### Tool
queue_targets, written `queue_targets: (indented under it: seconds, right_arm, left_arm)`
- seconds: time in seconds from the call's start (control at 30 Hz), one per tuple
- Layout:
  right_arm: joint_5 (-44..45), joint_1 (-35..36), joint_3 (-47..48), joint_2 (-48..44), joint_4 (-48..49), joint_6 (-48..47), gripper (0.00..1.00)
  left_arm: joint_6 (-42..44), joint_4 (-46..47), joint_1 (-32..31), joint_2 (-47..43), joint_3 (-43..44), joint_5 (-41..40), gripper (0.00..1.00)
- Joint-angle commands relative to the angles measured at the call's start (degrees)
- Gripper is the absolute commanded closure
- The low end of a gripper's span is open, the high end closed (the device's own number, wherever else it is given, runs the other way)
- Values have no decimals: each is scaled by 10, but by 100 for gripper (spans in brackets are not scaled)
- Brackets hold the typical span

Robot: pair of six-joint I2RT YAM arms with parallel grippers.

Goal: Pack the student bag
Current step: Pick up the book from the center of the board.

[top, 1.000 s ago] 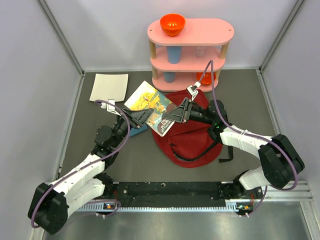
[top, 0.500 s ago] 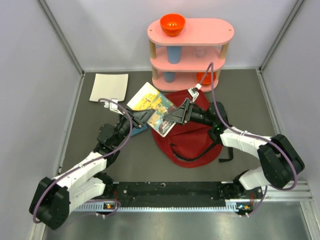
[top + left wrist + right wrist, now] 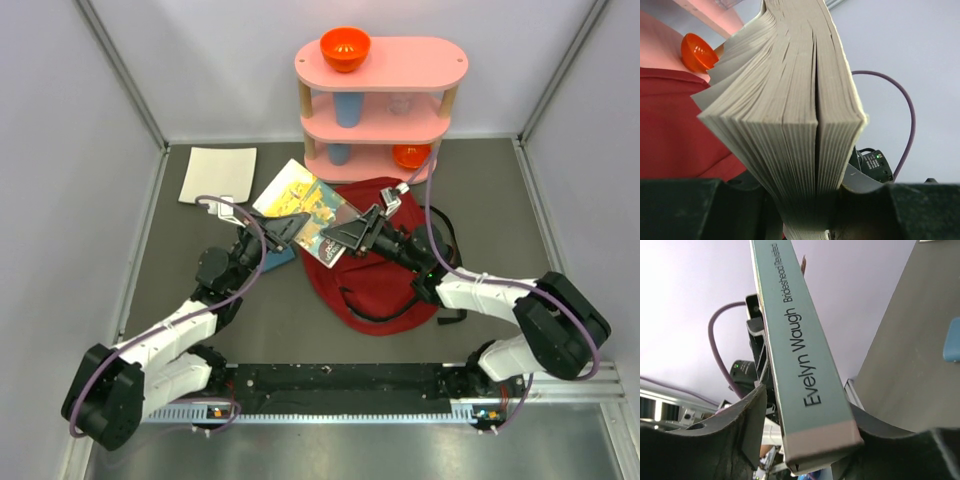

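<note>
Above the student bag (image 3: 385,290), the 10 o'clock approach is blocked by the book (image 3: 308,203) and by the left gripper (image 3: 290,228) and right gripper (image 3: 350,232) flanking it, the pink shelf (image 3: 440,65) crowds 12 o'clock, and bare bench (image 3: 500,200) lies open at 2, 6 and 8 o'clock.

The dark grey worktop (image 3: 500,200) carries a pink three-tier shelf (image 3: 440,62) at its far edge, a white sheet (image 3: 218,174) far left, the dark-red student bag (image 3: 385,290) mid-surface, and a small blue object (image 3: 283,257) just left of it.

Bright, even light; blurred wrist-view foregrounds.
</note>
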Motion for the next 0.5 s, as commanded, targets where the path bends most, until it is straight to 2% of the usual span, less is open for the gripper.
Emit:
queue_targets:
  seconds: [0.0, 0.1, 0.17, 0.27, 0.3, 0.37, 0.4, 0.43, 0.47]
  right_arm:
    - [69, 4, 3, -35, 48, -16, 56]
    - [79, 4, 0, -32, 64, -23, 71]
    - [72, 5, 3, -23, 82, -23, 77]
    - [57, 3, 7, -14, 106, -20, 96]
    - [50, 3, 8, -13, 110, -20, 100]
    - [35, -4, 16, -23, 98, -37, 100]
    - [37, -7, 18, -35, 58, -48, 100]
    - [46, -9, 16, -49, 27, -77, 100]
    - [59, -13, 14, -89, -5, -96, 100]
  left_arm:
    - [-3, 84, 1, -24, 0, -13, 100]
    - [0, 70, 1, -30, 0, -13, 100]
    - [2, 66, 1, -30, 2, -10, 100]
    - [-2, 65, 1, -22, 5, 0, 99]
    - [-2, 66, 1, -18, 7, 5, 77]
    - [2, 64, 1, -12, 11, 22, 47]
    - [10, 49, 1, -12, 18, 28, 32]
    - [16, 37, 1, -12, 22, 33, 5]
    - [26, 23, 1, -14, 28, 45, 2]
